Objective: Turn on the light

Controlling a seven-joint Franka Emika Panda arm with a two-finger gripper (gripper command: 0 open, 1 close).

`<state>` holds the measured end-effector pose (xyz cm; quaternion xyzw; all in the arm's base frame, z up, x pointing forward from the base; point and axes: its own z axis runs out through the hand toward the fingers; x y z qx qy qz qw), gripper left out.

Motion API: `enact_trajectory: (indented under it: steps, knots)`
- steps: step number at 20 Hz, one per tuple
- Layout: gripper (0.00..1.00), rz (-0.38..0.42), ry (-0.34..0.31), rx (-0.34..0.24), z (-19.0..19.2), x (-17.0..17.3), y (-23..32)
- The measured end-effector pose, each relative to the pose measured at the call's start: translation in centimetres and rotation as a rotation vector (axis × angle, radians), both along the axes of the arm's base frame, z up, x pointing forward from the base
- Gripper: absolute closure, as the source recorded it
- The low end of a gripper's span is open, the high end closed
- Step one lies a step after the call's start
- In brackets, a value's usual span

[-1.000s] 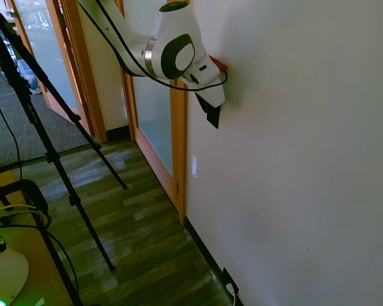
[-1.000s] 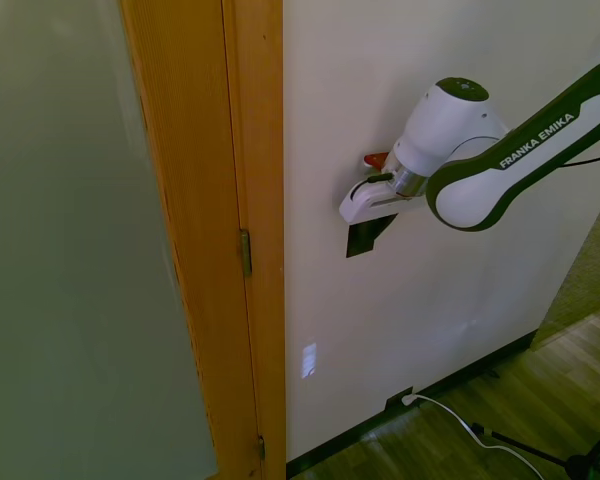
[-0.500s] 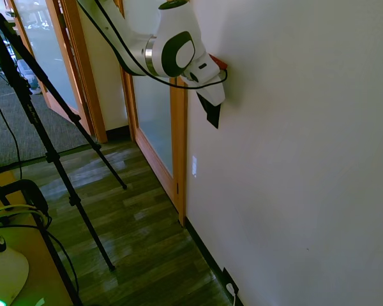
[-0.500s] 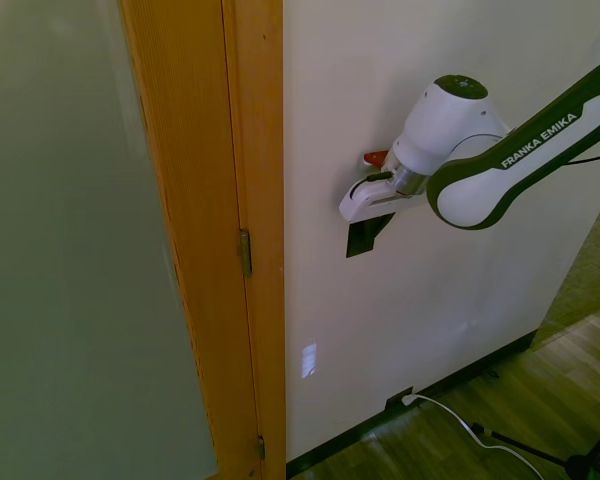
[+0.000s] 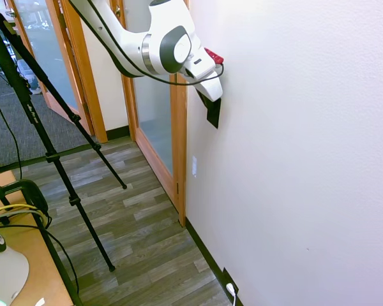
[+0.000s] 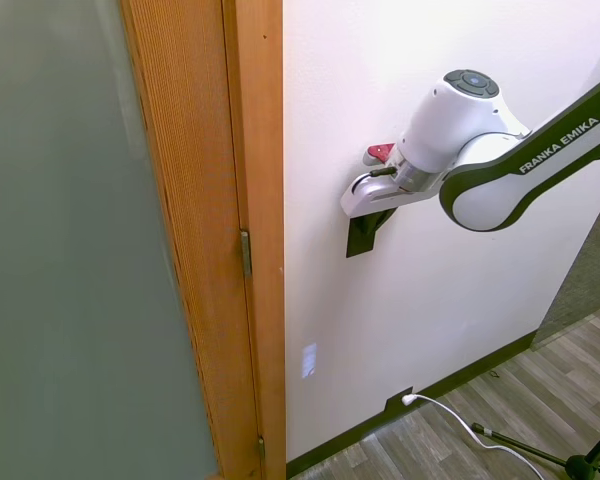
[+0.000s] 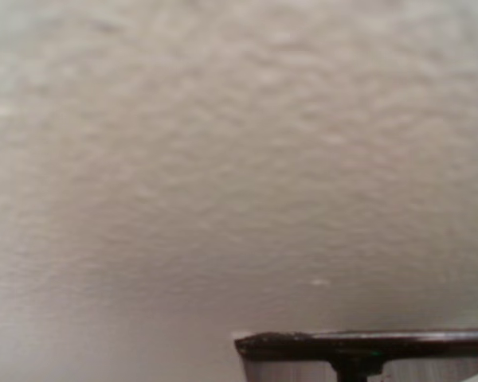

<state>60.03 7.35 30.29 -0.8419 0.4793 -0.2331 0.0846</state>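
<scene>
Pressing in against the white textured wall (image 6: 430,300), the white Franka arm's gripper (image 5: 206,97) sits right over the top of the small black upright rectangular switch plate (image 5: 213,113), which is mounted just beside the orange wooden door frame (image 6: 252,230); finger spread can't be told, as the hand hides them in both outside views. Lower on the same wall sit a smaller white wall plate (image 6: 309,360) and, at the dark baseboard, a black socket with a white plug (image 5: 230,288). The wrist view shows blurred wall and a dark horizontal edge (image 7: 366,344).
</scene>
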Motion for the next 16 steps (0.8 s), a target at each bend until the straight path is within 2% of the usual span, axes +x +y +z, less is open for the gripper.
enact_trajectory:
  steps: [10,16]
  knots:
    - [0.0,0.003,-0.025,0.031,-0.4,-0.9,-0.1]
    - [0.0,0.005,-0.033,0.062,-1.8,-3.6,-0.7]
